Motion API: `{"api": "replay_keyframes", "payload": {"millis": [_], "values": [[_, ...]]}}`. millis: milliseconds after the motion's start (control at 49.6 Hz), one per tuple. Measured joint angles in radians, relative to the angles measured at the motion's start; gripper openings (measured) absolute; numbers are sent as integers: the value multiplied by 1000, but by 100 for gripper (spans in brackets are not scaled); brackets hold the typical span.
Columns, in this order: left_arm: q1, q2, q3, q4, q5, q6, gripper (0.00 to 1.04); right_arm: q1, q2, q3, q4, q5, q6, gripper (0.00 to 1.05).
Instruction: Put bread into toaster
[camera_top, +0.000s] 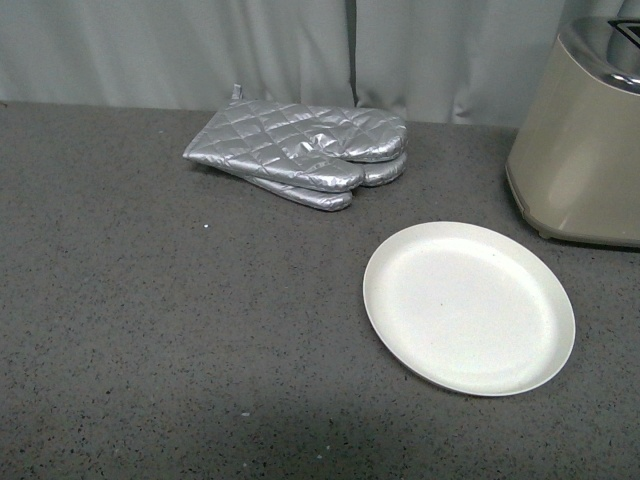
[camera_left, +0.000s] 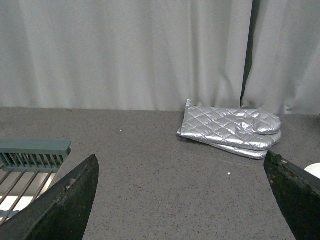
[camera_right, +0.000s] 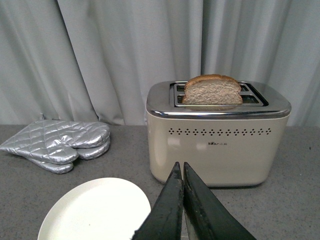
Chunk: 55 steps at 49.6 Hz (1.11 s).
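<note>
You have a toaster with a matt cream body and polished metal top, porous bread, quilted shiny silver mitts, a matt plate, perhaps plastic, and speckled rough countertop.

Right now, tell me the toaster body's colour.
Beige-cream, under a shiny silver top; the toaster shows best in the right wrist view.

Front view sits high, tilted down at the worktop: mitts toward the curtain, plate nearer, toaster cut off at the edge. Left wrist view rides low, facing the curtain, its fingers framing the mitts well off. Right wrist view is low too and close to the toaster, fingers in the foreground. All three views share the mitts; front and right wrist share plate and toaster.
</note>
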Motion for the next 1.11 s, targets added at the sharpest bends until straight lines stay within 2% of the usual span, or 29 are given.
{"api": "replay_keyframes", "payload": {"millis": [20, 101, 141, 262, 443, 544, 786, 1108], "values": [[0, 0, 0, 0, 0, 0, 98, -42, -9, 0, -10, -42, -6, 1], [0, 0, 0, 0, -2, 0, 98, -152, -21, 0, -20, -172, -8, 1], [-1, 0, 0, 0, -4, 0, 98, -197, -21, 0, -21, -183, -9, 1], [-1, 0, 0, 0, -2, 0, 98, -210, -21, 0, -22, -188, -11, 2], [-1, 0, 0, 0, -3, 0, 98, -211, -21, 0, -21, -189, -10, 31], [-1, 0, 0, 0, -3, 0, 98, -211, -21, 0, -21, -191, -10, 54], [-1, 0, 0, 0, -3, 0, 98, -211, -21, 0, -21, -190, -10, 96], [-1, 0, 0, 0, -2, 0, 98, -212, -21, 0, -21, -190, -10, 95]]}}
